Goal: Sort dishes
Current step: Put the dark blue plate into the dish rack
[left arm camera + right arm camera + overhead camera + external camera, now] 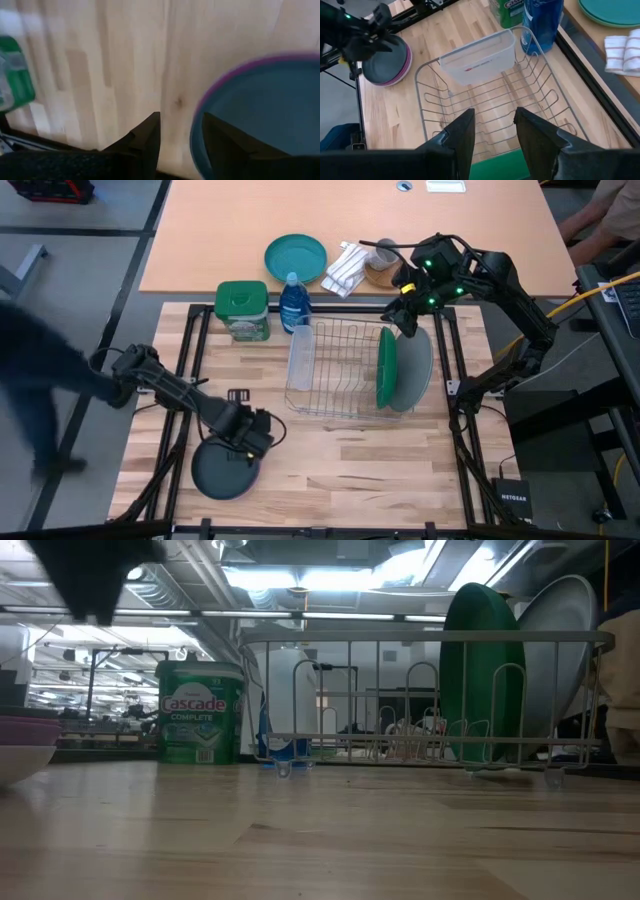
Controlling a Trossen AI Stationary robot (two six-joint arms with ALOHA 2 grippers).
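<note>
Over the dark grey plate (222, 473), left claw (262, 432) part open well above its rim, right claw (409, 320) part open above green plate (385, 368)

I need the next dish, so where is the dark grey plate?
In the high view, the round dark grey plate tops the stack at the table's front left, under the left gripper.

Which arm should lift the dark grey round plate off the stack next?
Left. The left gripper is already part open above the dark grey plate, its rim still below the fingers. The right gripper hangs over the wire dish rack.
</note>
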